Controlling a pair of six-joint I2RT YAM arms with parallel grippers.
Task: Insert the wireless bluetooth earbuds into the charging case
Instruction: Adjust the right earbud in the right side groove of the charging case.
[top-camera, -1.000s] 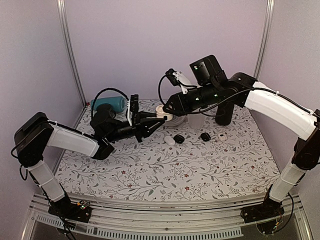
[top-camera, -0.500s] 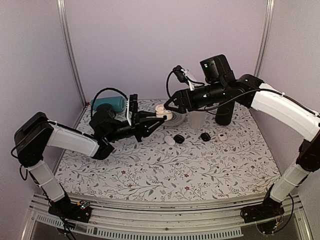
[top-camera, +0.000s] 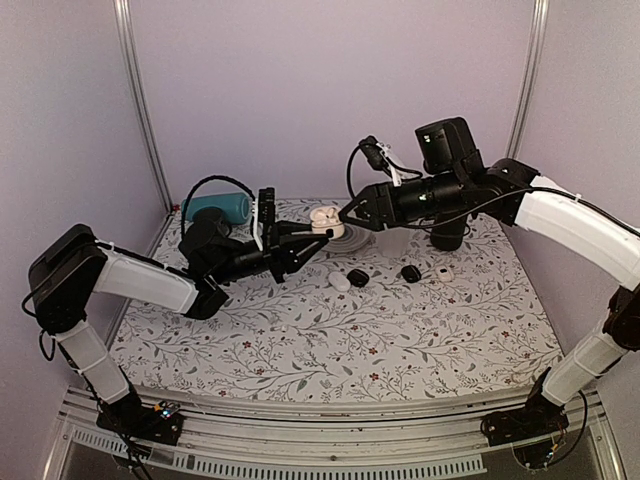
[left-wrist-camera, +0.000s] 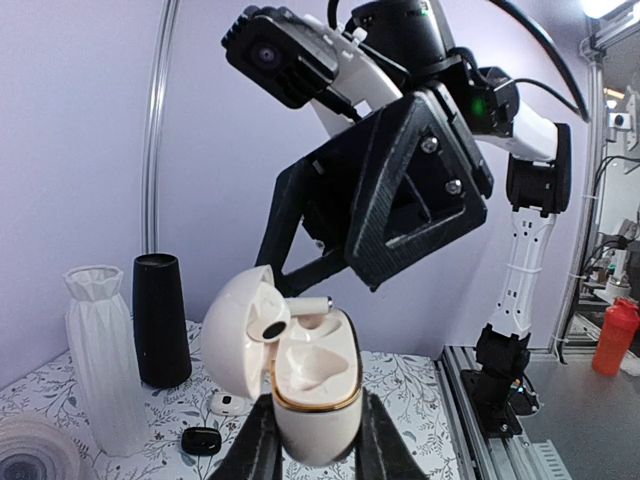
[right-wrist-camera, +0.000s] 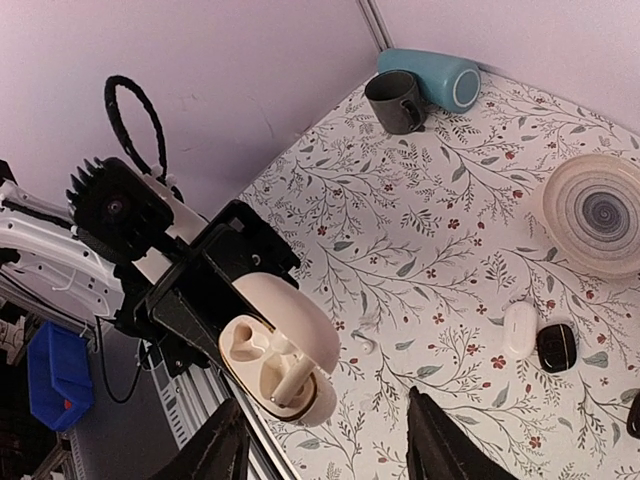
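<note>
My left gripper (top-camera: 316, 232) is shut on the white charging case (top-camera: 322, 217) and holds it above the table with its lid open. In the left wrist view the case (left-wrist-camera: 315, 400) sits between my fingers (left-wrist-camera: 255, 450). One white earbud (left-wrist-camera: 298, 316) lies slanted in the far well, stem sticking up; the near well is bare. The right wrist view shows the same case (right-wrist-camera: 300, 335) and earbud (right-wrist-camera: 290, 375). A second small white earbud (right-wrist-camera: 364, 345) lies on the table. My right gripper (top-camera: 350, 212) is open and empty, just right of the case, fingers (right-wrist-camera: 225, 450) wide apart.
A teal cylinder (top-camera: 225, 207) and a dark mug (right-wrist-camera: 395, 100) stand at the back left. A ribbed disc (right-wrist-camera: 597, 212), a white oval pod (right-wrist-camera: 520, 328) and black pods (right-wrist-camera: 556, 347) lie mid-table. A white vase (left-wrist-camera: 100, 360) and a black vase (top-camera: 447, 232) stand at the back.
My right gripper has drawn back to the right and slightly up, away from the case. The left arm and the case have stayed put.
</note>
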